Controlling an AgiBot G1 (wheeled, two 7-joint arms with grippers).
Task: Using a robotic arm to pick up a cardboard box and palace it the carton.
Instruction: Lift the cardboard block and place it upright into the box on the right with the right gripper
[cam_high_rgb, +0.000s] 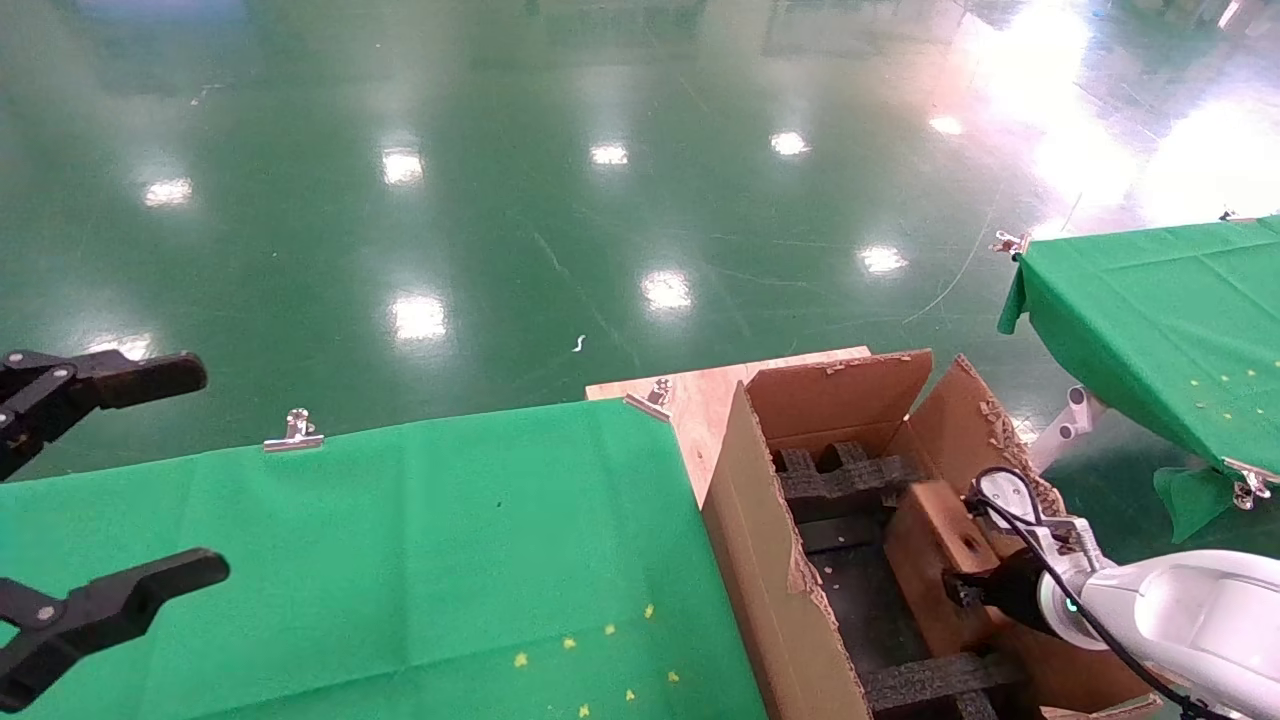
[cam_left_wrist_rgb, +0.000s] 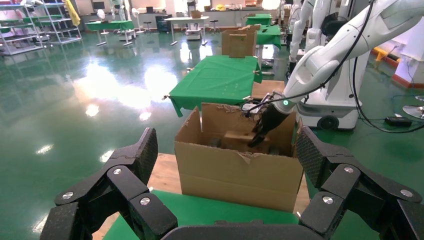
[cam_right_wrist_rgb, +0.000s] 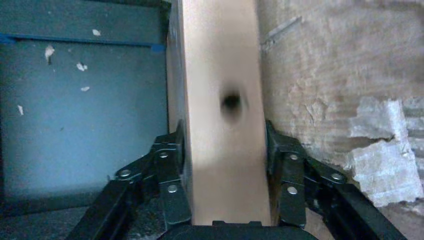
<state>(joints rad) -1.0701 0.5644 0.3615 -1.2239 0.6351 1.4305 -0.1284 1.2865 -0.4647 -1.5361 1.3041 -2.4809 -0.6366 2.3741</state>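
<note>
The right arm (cam_high_rgb: 1190, 610), white with a green light ring, reaches down into the carton (cam_high_rgb: 770, 560) from the robot's right. The right tool (cam_right_wrist_rgb: 223, 150) is letting go of the cardboard box (cam_high_rgb: 940, 560), one finger still at each narrow side. The box, brown with a round hole in its face, sits tilted inside the carton, near the wall on the robot's right, above the black foam inserts (cam_high_rgb: 850, 475).

The left tool (cam_high_rgb: 150, 470) hangs with fingers spread wide over the near left part of the desk (cam_high_rgb: 400, 560), holding nothing.

The desk has a green cloth held by metal clips (cam_high_rgb: 293, 432); the carton stands just beside its right edge on a wooden board (cam_high_rgb: 700, 395). The floor (cam_high_rgb: 500, 200) is glossy green. A second green-clothed desk (cam_high_rgb: 1160, 320) stands apart to the right. The carton's flap edges are ragged.
</note>
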